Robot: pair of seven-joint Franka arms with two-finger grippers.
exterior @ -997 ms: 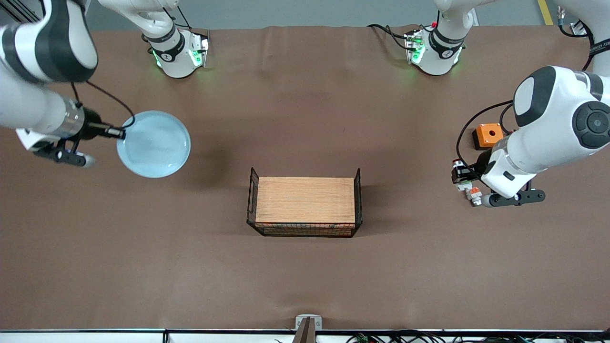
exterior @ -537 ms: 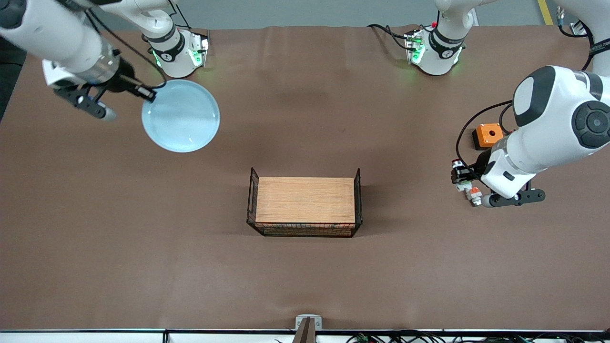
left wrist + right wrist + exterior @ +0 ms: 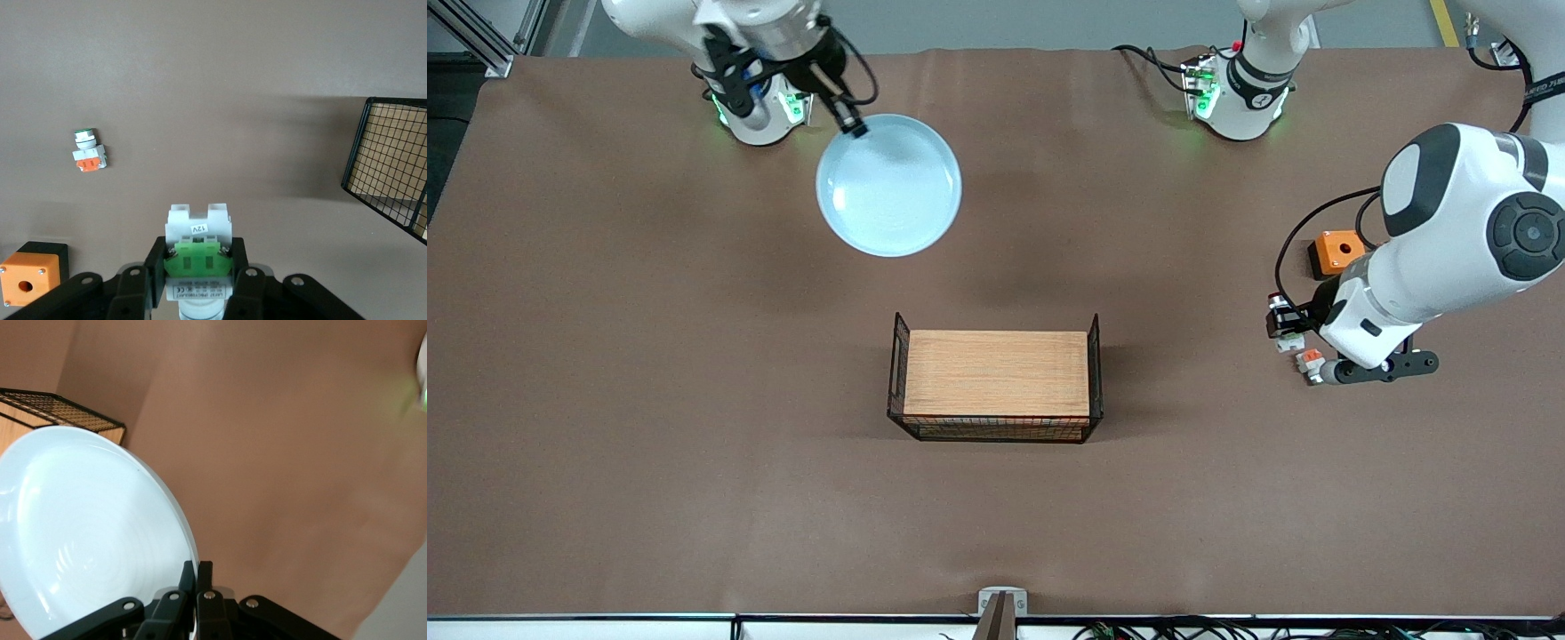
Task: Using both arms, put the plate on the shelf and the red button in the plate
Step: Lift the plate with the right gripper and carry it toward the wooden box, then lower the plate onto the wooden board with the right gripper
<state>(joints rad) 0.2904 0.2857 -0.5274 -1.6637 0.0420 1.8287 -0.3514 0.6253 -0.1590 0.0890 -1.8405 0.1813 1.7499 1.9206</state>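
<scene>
The pale blue plate (image 3: 889, 185) hangs tilted in the air over the table beside the right arm's base. My right gripper (image 3: 854, 127) is shut on its rim, and the right wrist view shows the two fingers pinching the plate (image 3: 87, 533) edge at the right gripper (image 3: 197, 570). My left gripper (image 3: 1282, 318) is high over the left arm's end of the table, shut on the red button (image 3: 1279, 311). In the left wrist view only the red button's (image 3: 199, 230) white body and green block show, clamped in the left gripper (image 3: 199, 250).
A black wire basket (image 3: 996, 384) with a wooden board on top stands mid-table, also seen as the basket (image 3: 393, 167) and the basket (image 3: 60, 410). An orange box (image 3: 1336, 252) with a hole and a loose green-headed button (image 3: 87, 148) lie by the left gripper.
The right arm has swung the plate from the right arm's end of the table to beside its base, nearer the middle. The left gripper has shifted slightly with its button.
</scene>
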